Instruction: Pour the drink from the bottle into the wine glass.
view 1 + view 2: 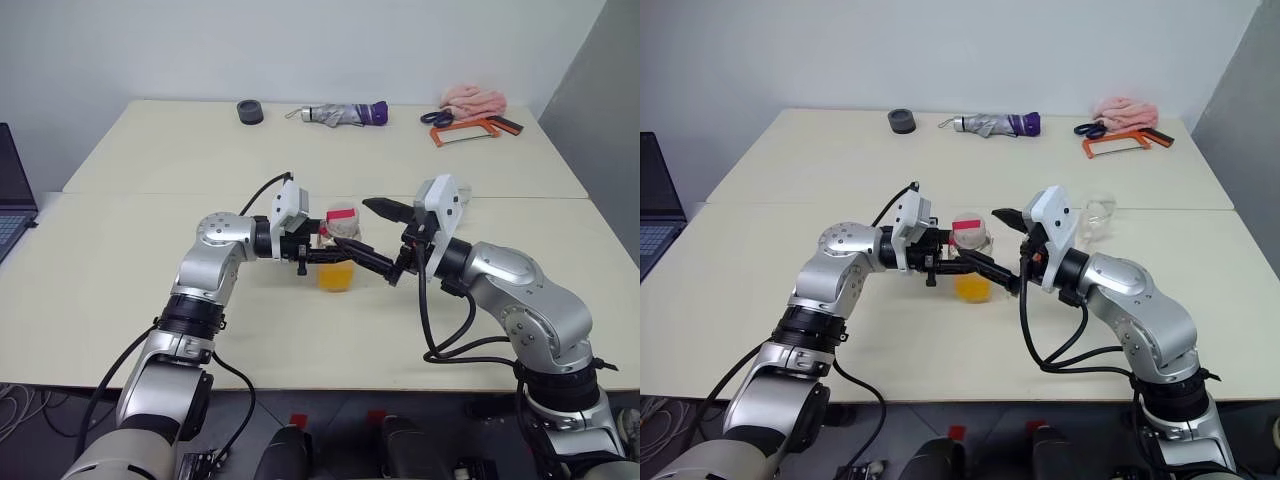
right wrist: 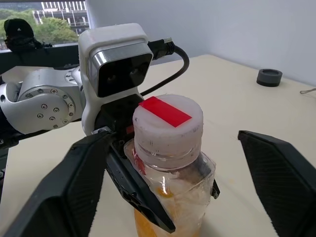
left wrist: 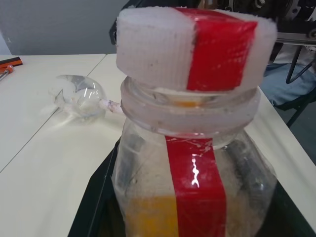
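The bottle (image 1: pixel 337 252) is a small clear plastic one with a red label strip and a white cap (image 2: pixel 168 121) marked red. It is held upright above the table. The orange drink (image 1: pixel 335 276) fills its lower part. My left gripper (image 1: pixel 322 252) reaches in from the left and is shut on the bottle's body. My right gripper (image 2: pixel 170 136) is open, with one black finger (image 2: pixel 74 187) on each side of the cap and neither touching it. The clear wine glass (image 1: pixel 1098 216) lies on the table behind my right wrist, apart from both grippers.
Along the far edge of the cream table (image 1: pixel 150 300) lie a black round object (image 1: pixel 250 111), a folded umbrella (image 1: pixel 340 114), scissors (image 1: pixel 437 117), an orange-framed saw (image 1: pixel 465 131) and a pink cloth (image 1: pixel 474 98). A laptop (image 1: pixel 12 200) sits at the left edge.
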